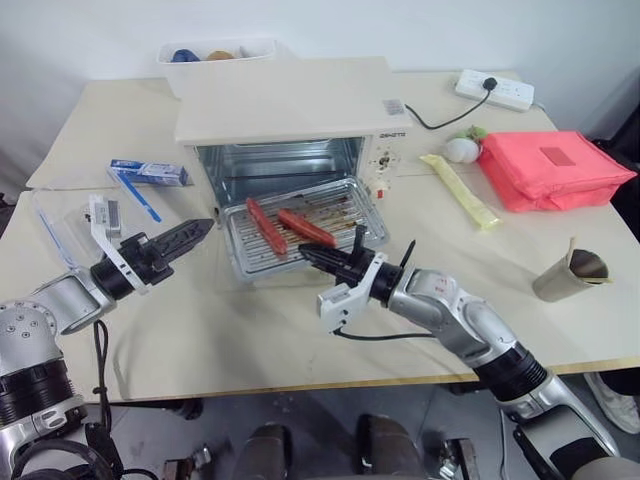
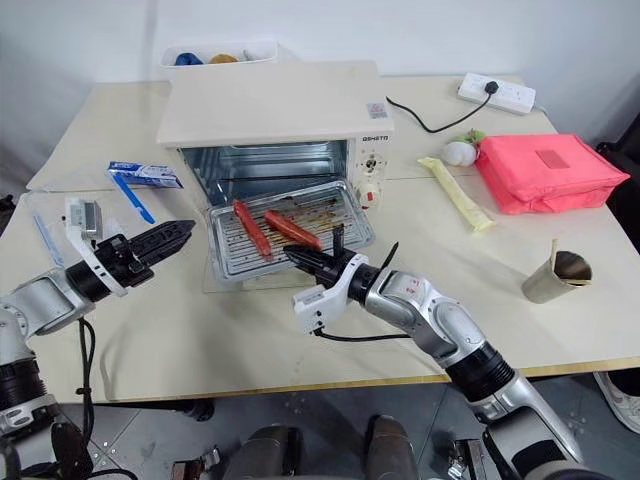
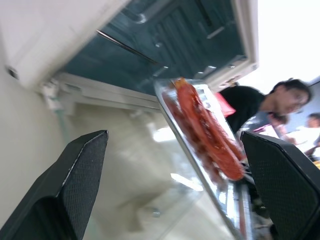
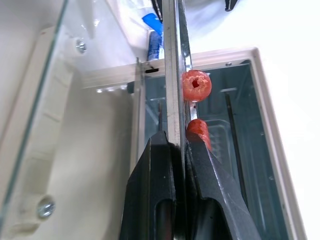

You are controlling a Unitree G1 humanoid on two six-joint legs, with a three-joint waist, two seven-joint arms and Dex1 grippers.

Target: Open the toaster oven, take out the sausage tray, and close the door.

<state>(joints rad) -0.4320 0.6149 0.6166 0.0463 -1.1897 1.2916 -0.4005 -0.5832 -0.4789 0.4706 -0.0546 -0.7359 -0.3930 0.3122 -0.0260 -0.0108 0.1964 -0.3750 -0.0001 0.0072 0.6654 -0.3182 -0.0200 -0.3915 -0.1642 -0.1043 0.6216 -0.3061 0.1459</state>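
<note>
On a cream table stands the toaster oven, a boxy white appliance that serves as the landmark for everything else. Its glass door is swung fully down and lies flat on the table in front of the empty, shiny cavity.

Just in front of the oven mouth, above the lowered door, is the sausage tray, a shallow ridged metal pan carrying two red sausages. It is wholly out of the cavity. The right gripper, reaching in from the front of the oven, has its two black fingers pinched tight on the near rim of the tray; the right wrist view shows the thin metal edge clamped between them.

To the oven's left front, the left gripper hangs above the table with its fingers spread wide and nothing between them, pointing toward the tray's left side.

As far as can be judged, opening is done and the tray has been drawn out. What remains is to set the tray down clear of the door, then lift the door shut.

A red pouch lies well to the oven's right, and a power strip sits behind it on that side.
</note>
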